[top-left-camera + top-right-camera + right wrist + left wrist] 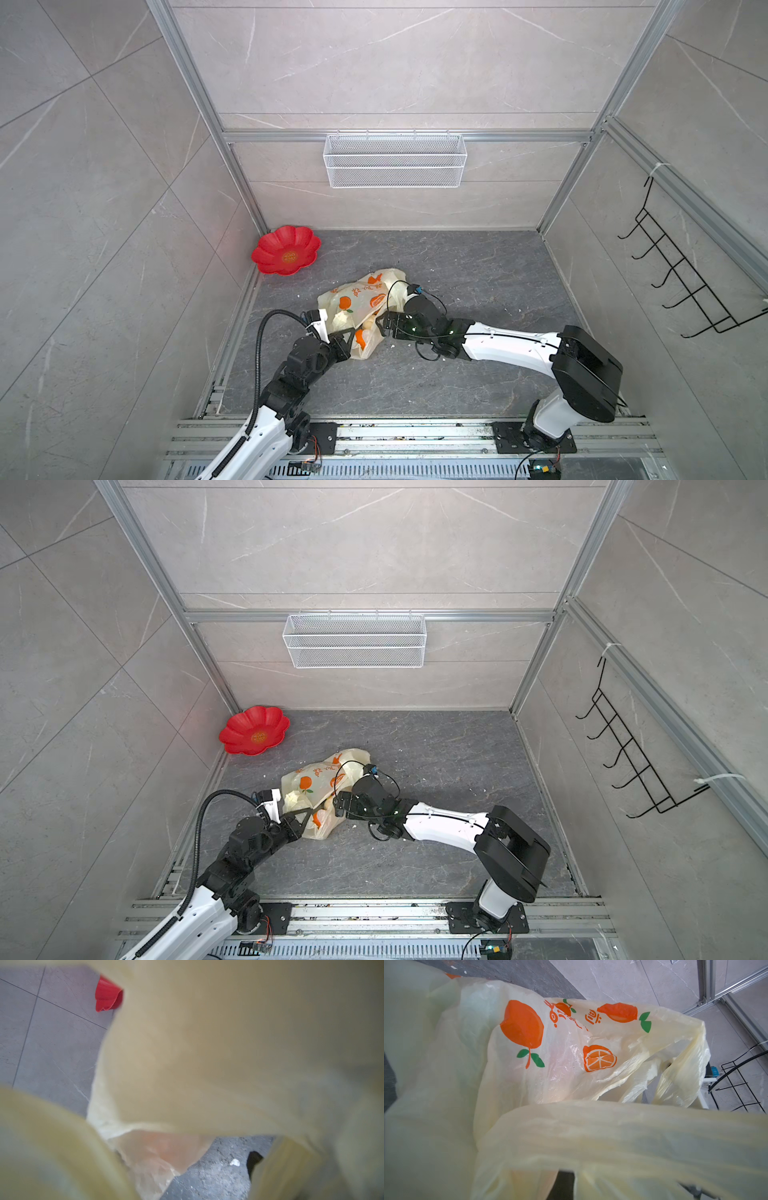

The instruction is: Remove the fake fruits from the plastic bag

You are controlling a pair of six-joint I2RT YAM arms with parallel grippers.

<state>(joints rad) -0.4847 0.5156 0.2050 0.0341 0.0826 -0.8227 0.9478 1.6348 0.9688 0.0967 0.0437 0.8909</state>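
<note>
**benchrat:** Quick status. The bag (357,297) lies crumpled on the bench (457,374), a bit toward the left edge, with its mouth facing the near edge. Left fingers (344,337) are clamped tight on the film at the mouth. Right fingers (381,322) are spread wide right at the opening, with nothing in them that I can see.

**yamfan:** Yep, and the fruits (360,340) all look to be inside, bunched at the mouth end. An orange lump and a pale one show through. Could partly be the print though, the film's too crinkly to swear on it. The right wrist view is just plastic over the lens, so no help there.

**benchrat:** So I'd have the left lift the rim up and a touch toward the left edge so the mouth gapes. Right goes in low, under the top layer, not through it.

**yamfan:** Agreed. Close only once the fingers straddle a fruit, or you'll pinch film and drag the whole bag. Nearest lump first. The plate (286,250) in the far left corner looks like a decent drop spot.
</note>
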